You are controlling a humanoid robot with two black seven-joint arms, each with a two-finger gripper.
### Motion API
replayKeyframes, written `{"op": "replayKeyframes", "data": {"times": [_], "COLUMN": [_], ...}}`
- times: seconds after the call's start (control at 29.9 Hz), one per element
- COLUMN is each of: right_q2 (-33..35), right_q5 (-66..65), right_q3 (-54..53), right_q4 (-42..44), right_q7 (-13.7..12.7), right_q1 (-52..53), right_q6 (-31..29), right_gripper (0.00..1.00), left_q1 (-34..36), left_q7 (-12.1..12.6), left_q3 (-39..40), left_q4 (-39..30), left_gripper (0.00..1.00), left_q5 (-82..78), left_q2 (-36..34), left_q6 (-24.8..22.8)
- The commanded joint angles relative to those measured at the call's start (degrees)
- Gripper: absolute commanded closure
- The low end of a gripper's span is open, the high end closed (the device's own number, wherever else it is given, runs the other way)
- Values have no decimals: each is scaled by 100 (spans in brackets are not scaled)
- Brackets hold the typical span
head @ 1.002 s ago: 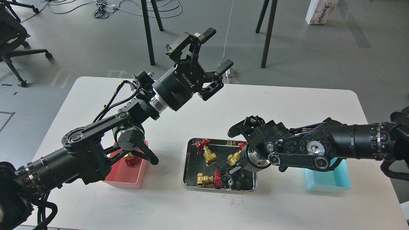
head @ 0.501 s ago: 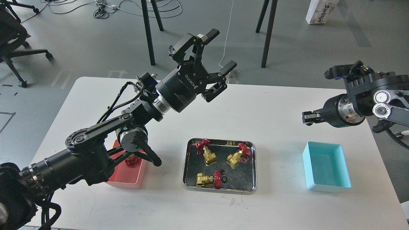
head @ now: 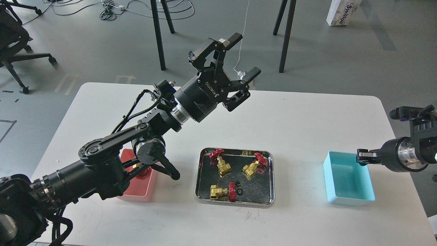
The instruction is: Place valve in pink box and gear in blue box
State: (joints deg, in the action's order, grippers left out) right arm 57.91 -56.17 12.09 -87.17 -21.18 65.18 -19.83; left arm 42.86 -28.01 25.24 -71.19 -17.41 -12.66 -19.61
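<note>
Three brass valves with red handwheels [head: 222,164] lie in the steel tray [head: 235,204]. A fourth valve [head: 140,169] sits in the pink box [head: 138,193], partly hidden by my left arm. Two tiny black gears [head: 237,180] lie in the tray between the valves. The blue box [head: 348,177] at the right looks empty. My left gripper [head: 245,54] is open and empty, high above the table's far side. My right gripper [head: 362,157] hovers at the blue box's right rim. Its fingers are too small and dark to tell apart, and I cannot see whether it holds anything.
The white table's far edge [head: 307,94] lies behind both arms. Black table legs [head: 286,37], cables and an office chair [head: 13,37] stand on the floor beyond it. My left forearm crosses over the pink box.
My right gripper left the tray, swung up and right, and now hangs at the blue box's right rim. One gear fewer shows in the tray. My left gripper drifted slightly right.
</note>
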Motion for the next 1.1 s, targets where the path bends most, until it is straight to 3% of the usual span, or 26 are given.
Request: {"op": "replayKeyframes", "data": {"times": [0.0, 0.1, 0.17, 0.33, 0.47, 0.53, 0.57, 0.63, 0.7, 0.77, 0.9, 0.94, 1.07], "right_q2": [-174, -219, -228, -228, -341, -377, -386, -421, -552, -771, -1273, -1317, -1861], "right_q5": [1, 123, 281, 624, 2386, 3389, 3837, 4620, 5297, 5965, 6706, 6733, 6725], "right_q3": [-5, -13, -40, -564, -1935, -2411, -2561, -2685, -2676, -2711, -2913, -2983, -3370], "right_q4": [33, 60, 60, 112, 699, 1069, 1271, 1640, 1965, 2247, 2844, 2976, 3162], "right_q7": [-9, -18, -44, 0, 219, 587, 893, 1805, 2790, 3599, 4734, 4918, 4918], "right_q1": [-119, -172, -181, -181, -181, -189, -198, -216, -364, -592, -988, -1059, -1174], "right_q6": [146, 190, 181, 321, 480, 419, 375, 261, -72, -651, -817, -817, -817], "right_gripper": [55, 29, 0, 1, 1, 1, 1, 1, 1, 1, 1, 1, 1], "left_q1": [-15, -24, -33, -24, 274, 529, 634, 758, 977, 1223, 1400, 1400, 1277], "left_q7": [1, 1, 1, 1, 1, 1, 1, 1, 1, 1, 1, 1, 1], "left_q3": [7, -28, -37, -2, 60, 25, 25, 42, 16, 51, 147, 148, 358], "left_q4": [0, 61, 157, 246, 894, 1360, 1632, 2150, 2625, 3204, 4155, 4226, 4210], "left_gripper": [8, 8, 8, 8, 9, 9, 9, 9, 7, 5, 5, 5, 5], "left_q5": [1, 1, -60, -157, -140, -122, -114, -105, -105, -35, 737, 904, 1459], "left_q2": [-8, 9, 10, -78, -131, -131, -131, -131, -122, -88, 62, 88, 298], "left_q6": [1, 10, 10, -16, -52, -104, -226, -760, -839, -839, -839, -839, -839]}}
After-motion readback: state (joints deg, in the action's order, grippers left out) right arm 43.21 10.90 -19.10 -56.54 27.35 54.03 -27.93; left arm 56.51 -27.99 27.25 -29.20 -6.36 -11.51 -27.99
